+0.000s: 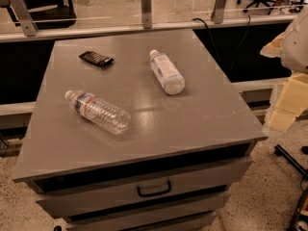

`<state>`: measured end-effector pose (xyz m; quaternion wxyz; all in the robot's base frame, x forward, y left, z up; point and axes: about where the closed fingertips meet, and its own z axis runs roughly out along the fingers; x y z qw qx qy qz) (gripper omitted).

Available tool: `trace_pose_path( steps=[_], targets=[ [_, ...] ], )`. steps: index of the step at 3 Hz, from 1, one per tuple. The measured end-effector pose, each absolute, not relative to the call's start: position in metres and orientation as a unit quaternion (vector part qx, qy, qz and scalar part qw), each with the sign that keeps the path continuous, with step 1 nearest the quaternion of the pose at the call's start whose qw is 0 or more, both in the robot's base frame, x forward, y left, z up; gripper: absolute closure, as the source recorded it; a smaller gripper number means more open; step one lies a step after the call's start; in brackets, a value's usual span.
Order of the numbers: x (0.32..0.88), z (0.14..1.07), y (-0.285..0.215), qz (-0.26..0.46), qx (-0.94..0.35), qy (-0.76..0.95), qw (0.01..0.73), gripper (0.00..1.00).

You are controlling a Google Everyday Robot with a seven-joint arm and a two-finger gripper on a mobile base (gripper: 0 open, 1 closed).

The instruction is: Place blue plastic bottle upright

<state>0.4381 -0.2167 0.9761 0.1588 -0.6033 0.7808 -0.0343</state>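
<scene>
The blue plastic bottle (166, 72) is seen lying on its side just above and right of the middle of the frame, on the grey cabinet top (202, 124). Its white cap is pointed toward the upper left and its base toward the lower right, and the pale blue-and-white label is wrapped round most of its body. A ribbed clear bottle (98, 111) with a narrow red-and-blue label is laid on its side at the left of centre, apart from the first bottle, with its cap also turned to the upper left. A small dark packet (96, 58) is placed flat near the upper left of the top. A drawer handle (154, 189) is shown at the lower centre, on the cabinet front. The gripper (285, 105) is found at the right edge of the frame, beyond the cabinet's right side and well apart from both bottles. Nothing is held by it, and it is fully open.
</scene>
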Motion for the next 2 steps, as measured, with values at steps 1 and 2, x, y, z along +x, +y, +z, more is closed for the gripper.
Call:
trace_pose_path(
  steps=[1, 2],
  targets=[
    [0.443, 0.975, -0.215, -0.036, -0.605, 0.779, 0.162, 0.00],
    [0.474, 0.971, -0.199, -0.033, -0.633, 0.754, 0.170, 0.00]
  ],
)
